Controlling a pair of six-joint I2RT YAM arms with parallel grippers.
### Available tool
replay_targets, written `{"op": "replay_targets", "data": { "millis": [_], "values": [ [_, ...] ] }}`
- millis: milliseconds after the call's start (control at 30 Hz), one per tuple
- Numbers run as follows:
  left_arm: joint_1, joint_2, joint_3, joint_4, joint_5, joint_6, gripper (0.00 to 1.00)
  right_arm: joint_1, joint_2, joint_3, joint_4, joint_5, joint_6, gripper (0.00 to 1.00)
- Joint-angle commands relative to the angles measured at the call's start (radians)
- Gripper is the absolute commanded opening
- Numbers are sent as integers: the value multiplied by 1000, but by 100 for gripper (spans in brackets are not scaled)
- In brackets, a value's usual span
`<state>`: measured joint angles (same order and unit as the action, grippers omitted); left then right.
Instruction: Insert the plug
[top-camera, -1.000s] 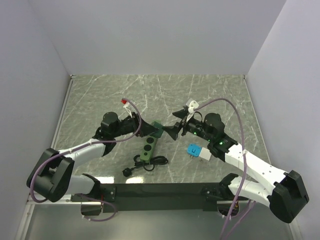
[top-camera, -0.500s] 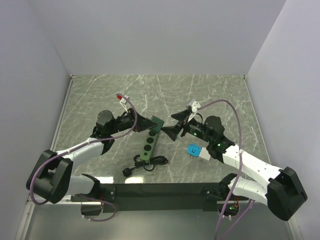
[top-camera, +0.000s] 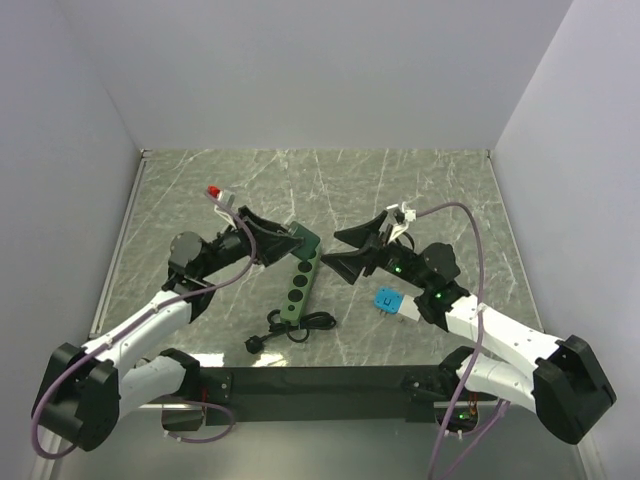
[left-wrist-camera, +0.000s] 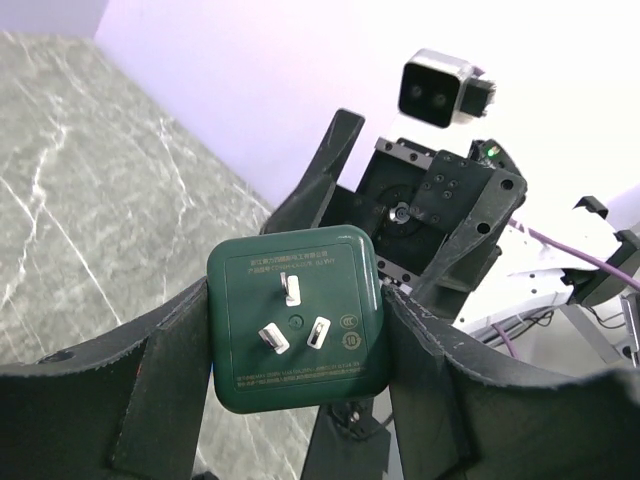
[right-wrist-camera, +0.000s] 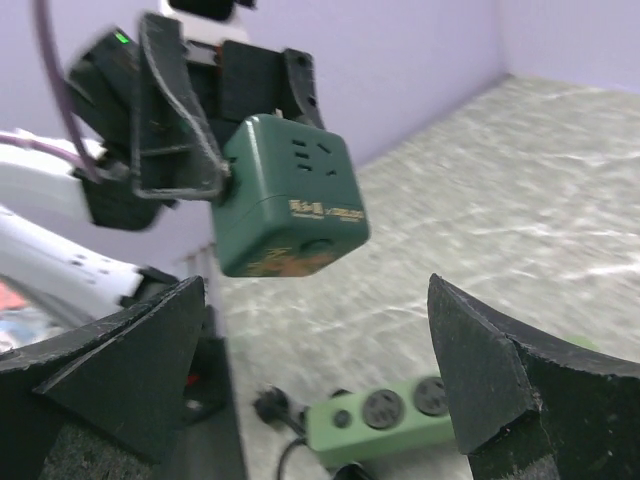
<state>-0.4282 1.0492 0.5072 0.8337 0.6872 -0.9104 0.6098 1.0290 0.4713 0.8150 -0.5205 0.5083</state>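
The plug (left-wrist-camera: 295, 332) is a dark green cube with three metal prongs facing the left wrist camera. My left gripper (left-wrist-camera: 295, 335) is shut on its two sides and holds it in the air. From above, the plug (top-camera: 305, 238) hangs over the far end of the light green power strip (top-camera: 298, 288), which lies flat on the table. My right gripper (top-camera: 345, 250) stands open just right of the plug, with nothing in it. In the right wrist view the plug (right-wrist-camera: 285, 195) floats above the power strip (right-wrist-camera: 390, 420), whose round sockets face up between my right gripper's (right-wrist-camera: 320, 370) wide fingers.
The strip's black cord (top-camera: 300, 325) coils at its near end and ends in a black plug head (top-camera: 255, 343). A blue and white block (top-camera: 393, 300) lies under the right arm. Grey walls close in the marble table (top-camera: 420, 190) on three sides.
The left arm has raised the green plug higher above the table. The right gripper has stayed near it with its jaws wide.
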Motion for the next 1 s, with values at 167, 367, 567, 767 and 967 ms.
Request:
{"op": "replay_targets", "data": {
  "millis": [167, 367, 567, 767, 967],
  "values": [
    [-24, -41, -39, 171, -57, -7, 1, -2, 65, -22, 395, -96, 246, 98],
    [-78, -89, -32, 156, -101, 40, 1, -2, 141, -13, 455, -81, 289, 99],
    [-109, -118, -36, 157, -138, 64, 1, 2, 158, -16, 489, -82, 302, 99],
    [-152, -71, -15, 182, -143, 76, 1, 11, 198, -26, 610, -119, 338, 99],
    [-165, -45, -6, 249, -123, 56, 1, 19, 240, -42, 742, -153, 391, 97]
  ]
}}
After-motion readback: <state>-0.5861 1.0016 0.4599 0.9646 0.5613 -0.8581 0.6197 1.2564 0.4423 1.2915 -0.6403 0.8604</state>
